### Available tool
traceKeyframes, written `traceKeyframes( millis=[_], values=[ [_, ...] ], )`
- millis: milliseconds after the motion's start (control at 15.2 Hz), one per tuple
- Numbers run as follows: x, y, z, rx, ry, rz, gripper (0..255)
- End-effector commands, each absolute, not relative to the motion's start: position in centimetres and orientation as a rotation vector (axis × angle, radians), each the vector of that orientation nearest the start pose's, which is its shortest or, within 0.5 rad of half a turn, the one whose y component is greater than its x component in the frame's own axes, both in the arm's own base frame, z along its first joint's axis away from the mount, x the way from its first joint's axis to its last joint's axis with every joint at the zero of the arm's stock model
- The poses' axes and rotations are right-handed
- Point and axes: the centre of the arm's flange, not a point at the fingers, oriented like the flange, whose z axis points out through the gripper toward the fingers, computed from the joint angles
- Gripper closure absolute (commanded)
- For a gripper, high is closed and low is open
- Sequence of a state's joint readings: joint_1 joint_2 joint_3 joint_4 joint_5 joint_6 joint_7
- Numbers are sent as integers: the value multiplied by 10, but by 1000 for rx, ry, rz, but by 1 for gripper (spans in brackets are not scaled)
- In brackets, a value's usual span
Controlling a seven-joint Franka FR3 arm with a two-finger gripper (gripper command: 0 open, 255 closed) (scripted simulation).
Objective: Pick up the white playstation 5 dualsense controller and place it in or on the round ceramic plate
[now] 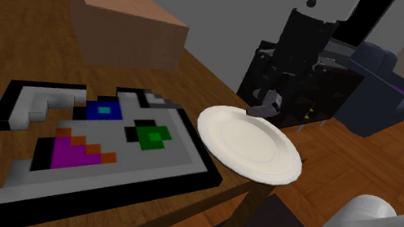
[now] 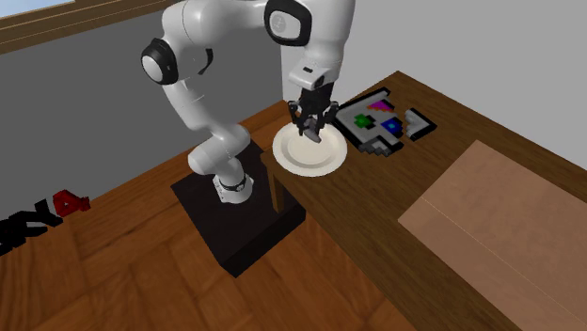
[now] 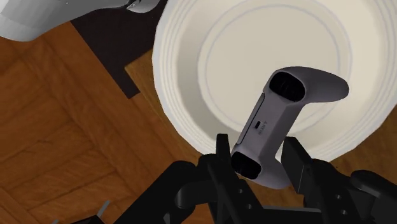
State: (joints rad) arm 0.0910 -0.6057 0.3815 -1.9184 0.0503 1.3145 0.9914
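The grey-white controller (image 3: 286, 108) hangs between my black fingers, clasped by one handle, its body pointing away from the hand. My gripper (image 3: 257, 159) is shut on it, just above the round white plate (image 3: 191, 63). The plate (image 1: 249, 144) sits at the wooden table's corner closest to the stand. In the shoulder view the gripper (image 1: 272, 104) hovers over the plate's far rim, with a grey bit of the controller (image 1: 264, 108) showing under it. In the second exterior view the gripper (image 2: 311, 127) hangs straight down over the plate (image 2: 293, 158).
A flat black-and-grey board (image 1: 96, 150) with coloured blocky shapes lies on the table beside the plate. Farther back stands a large brown box (image 1: 127, 27). A dark blue armchair (image 1: 381, 90) is beyond the table. The black stand (image 2: 240, 221) is on the wooden floor.
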Motion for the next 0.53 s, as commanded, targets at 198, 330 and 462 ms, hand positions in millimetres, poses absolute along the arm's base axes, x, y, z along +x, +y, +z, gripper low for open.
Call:
traceKeyframes(
  millis=[198,330,462],
  values=[
    [267,213,669,-3153,930,-132,255],
    [267,213,658,-3153,930,-132,255],
    [267,213,648,-3153,930,-132,255]
  ],
)
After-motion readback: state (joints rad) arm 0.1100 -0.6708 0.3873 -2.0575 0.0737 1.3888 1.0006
